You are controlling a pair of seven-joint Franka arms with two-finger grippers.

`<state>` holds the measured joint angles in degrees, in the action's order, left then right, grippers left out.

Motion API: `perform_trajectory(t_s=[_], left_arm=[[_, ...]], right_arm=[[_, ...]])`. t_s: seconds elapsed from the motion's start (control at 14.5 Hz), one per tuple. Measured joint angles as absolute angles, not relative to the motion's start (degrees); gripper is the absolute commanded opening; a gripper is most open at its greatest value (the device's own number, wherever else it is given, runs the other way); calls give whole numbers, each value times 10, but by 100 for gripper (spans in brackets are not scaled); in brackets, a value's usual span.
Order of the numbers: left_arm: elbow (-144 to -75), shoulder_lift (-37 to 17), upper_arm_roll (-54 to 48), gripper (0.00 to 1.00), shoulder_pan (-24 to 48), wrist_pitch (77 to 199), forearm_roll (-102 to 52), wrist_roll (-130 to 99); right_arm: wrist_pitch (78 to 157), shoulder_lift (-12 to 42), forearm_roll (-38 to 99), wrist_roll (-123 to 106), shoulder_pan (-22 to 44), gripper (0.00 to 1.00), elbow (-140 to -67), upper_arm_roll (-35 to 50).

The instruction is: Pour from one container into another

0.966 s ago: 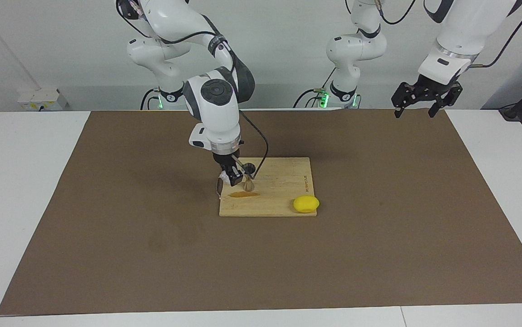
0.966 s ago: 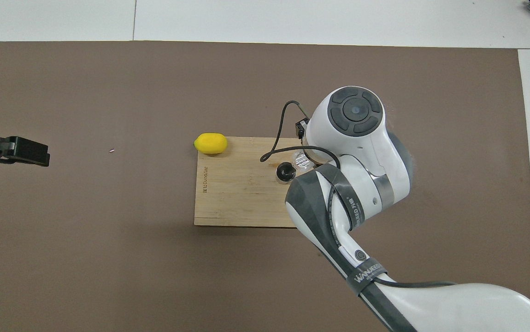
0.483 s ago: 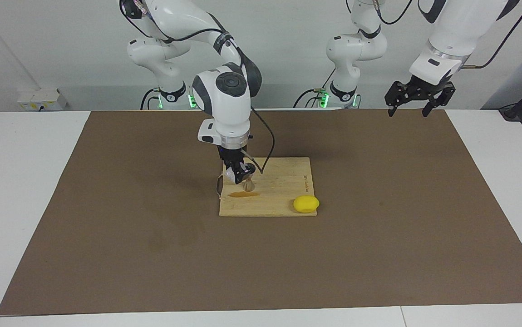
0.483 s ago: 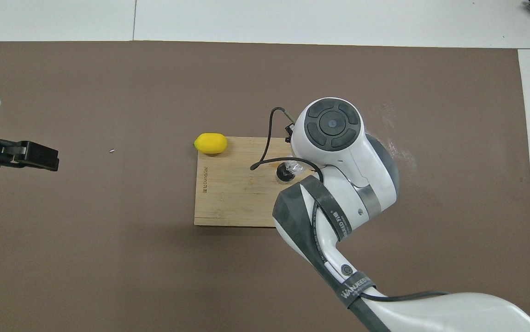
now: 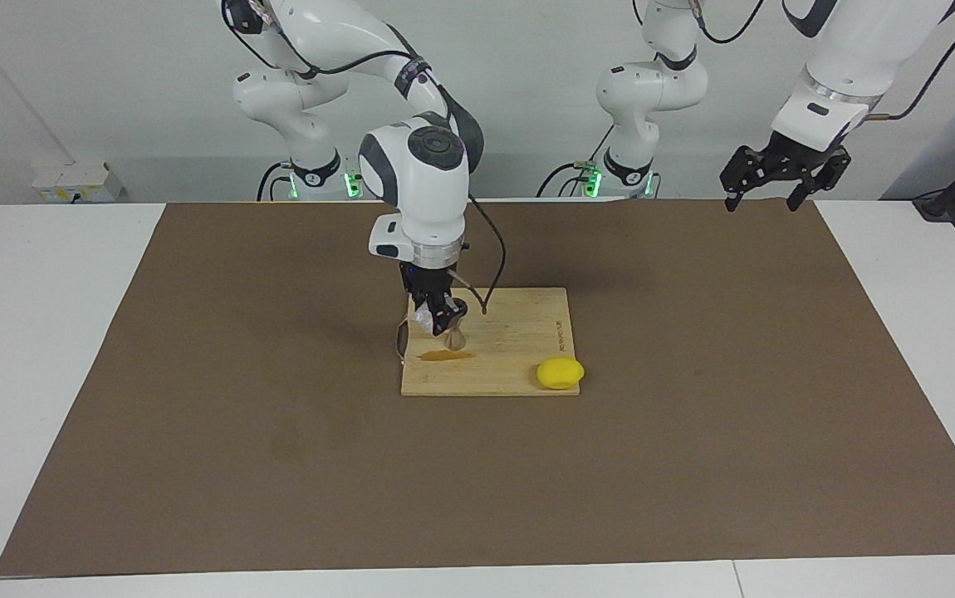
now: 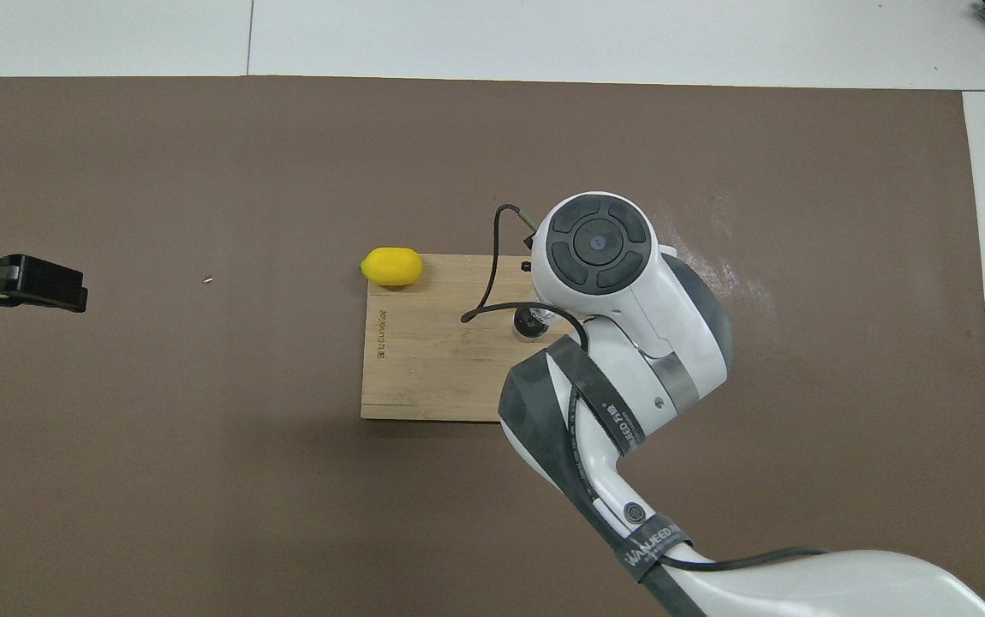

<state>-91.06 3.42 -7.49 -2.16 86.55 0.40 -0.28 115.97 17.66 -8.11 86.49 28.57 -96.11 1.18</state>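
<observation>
- Right arm: descends from its base to the wooden cutting board, wrist pointing almost straight down.
- Right gripper: held just above the board at the board's end toward the right arm; its jaws pinch the clear cup, which sits tilted between them, mouth leaning toward the jigger.
- Clear cup: raised off the board and touching the fingers alone; in the overhead view only a glint of it shows beside the arm's wrist housing.
- Steel jigger: stands upright on the board, directly beside and partly under the cup; the overhead view shows its dark round mouth just clear of the wrist.
- Brown smear: a thin streak lying on the board, farther from the robots than the jigger and close to it.
- Black cable: loops from the right wrist over the board's middle.
- Cutting board: lies flat on the brown mat, near the middle of the table.
- Lemon: rests at the board's corner that is farther from the robots and toward the left arm's end, overlapping the board's edge; well apart from the cup and jigger.
- Left gripper: waits in the air over the mat's edge at the left arm's end, holding nothing, jaws spread.
</observation>
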Motion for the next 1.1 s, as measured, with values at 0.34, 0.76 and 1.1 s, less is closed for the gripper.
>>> perform_trajectory(t_s=[0.34,0.76,1.1], left_arm=[[-914,34,-77,100,-19,865,4,-3],[-914,34,-75,100,-21,865,4,-3],[-914,34,-75,100,-21,865,4,-3]], right_arm=[[1160,177,-81,865,286,0,-961,12],[1160,176,-81,865,286,0,-961,12],[1160,176,-95,865,287,0,-961,12]])
